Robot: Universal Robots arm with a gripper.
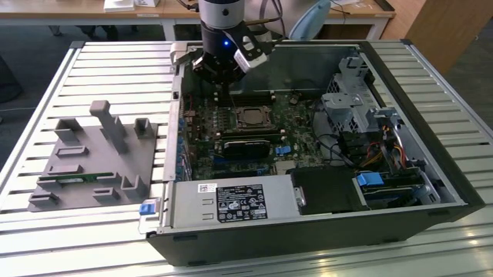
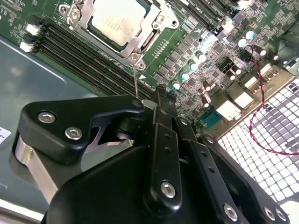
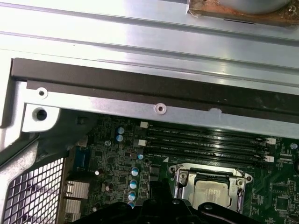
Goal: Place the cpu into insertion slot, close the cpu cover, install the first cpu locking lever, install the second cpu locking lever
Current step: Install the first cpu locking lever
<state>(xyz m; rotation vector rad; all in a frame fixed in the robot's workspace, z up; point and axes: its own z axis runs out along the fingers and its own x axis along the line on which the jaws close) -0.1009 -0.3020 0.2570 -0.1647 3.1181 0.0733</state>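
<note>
The cpu (image 1: 250,118) lies in its socket on the motherboard, its silvery-grey top facing up (image 2: 114,21) (image 3: 212,193). The cpu cover (image 2: 86,18) lies flat around it as a silvery frame (image 3: 180,184). A thin wire locking lever (image 2: 135,79) stands up from the socket's corner. Its upper end reaches the side of my black gripper (image 2: 163,93). The gripper (image 1: 223,86) hangs just behind the socket, toward the case's rear wall, with its fingertips together and nothing visible between them.
Black memory slots (image 2: 79,51) run beside the socket. A red cable (image 2: 261,93) loops over the perforated rear panel. The case holds a drive cage (image 1: 350,107) and a power supply (image 1: 231,202). A grey fixture block (image 1: 96,156) sits on the slatted table at the exterior view's left.
</note>
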